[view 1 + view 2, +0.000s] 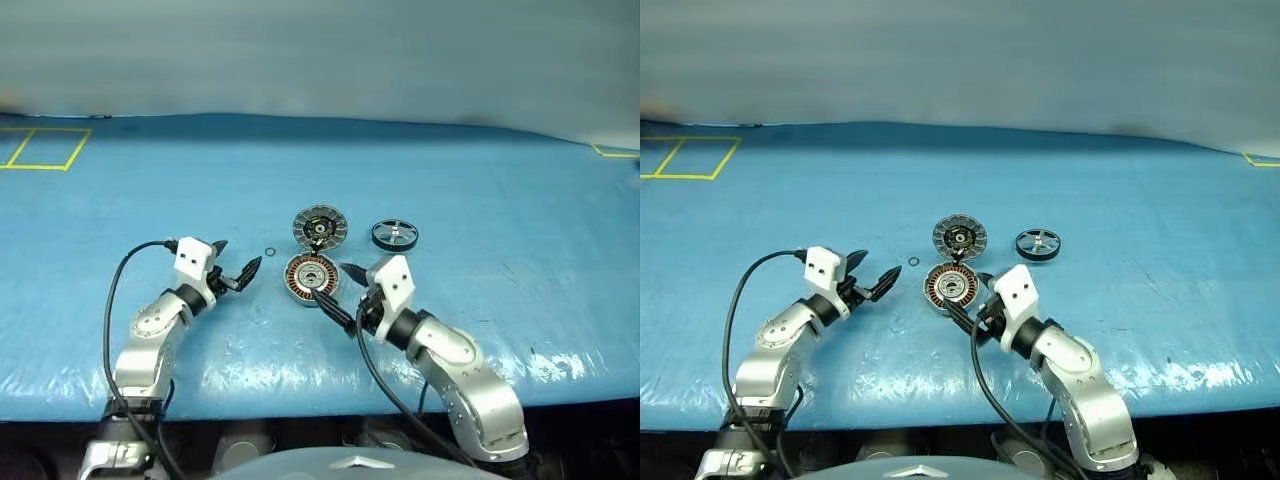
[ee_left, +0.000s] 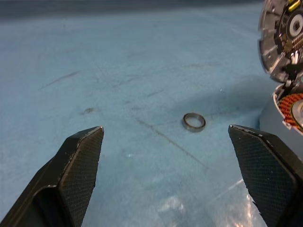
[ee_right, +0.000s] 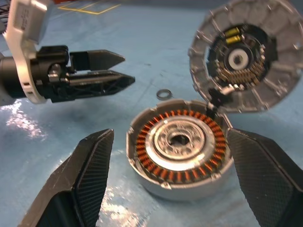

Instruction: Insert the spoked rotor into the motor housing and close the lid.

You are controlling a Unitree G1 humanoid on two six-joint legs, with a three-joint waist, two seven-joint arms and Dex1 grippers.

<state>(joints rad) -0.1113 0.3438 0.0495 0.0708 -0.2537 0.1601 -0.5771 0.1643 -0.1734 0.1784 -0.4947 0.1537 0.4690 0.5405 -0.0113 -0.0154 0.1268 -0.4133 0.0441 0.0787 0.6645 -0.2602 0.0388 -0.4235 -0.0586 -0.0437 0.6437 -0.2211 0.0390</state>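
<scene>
The motor housing (image 3: 179,147) sits on the blue surface (image 1: 500,180) with its copper windings facing up. Its lid (image 3: 245,56) is swung back and appears hinged at the far rim, leaning open with its inner face exposed. This leaves the cavity free to receive the part. The spoked rotor (image 1: 395,235) lies flat, apart to the right of the lid, not yet inserted. A small loose ring (image 2: 194,121) lies on the surface left of the housing.

The right gripper (image 3: 170,184) points forward and left, nearly level, its jaws wide apart on either side of the housing and holding nothing; likely positioned to steady it. The left gripper (image 1: 236,262) points forward and right, nearly level, jaws fully apart and empty, aimed toward the loose ring and the housing, touching neither.
</scene>
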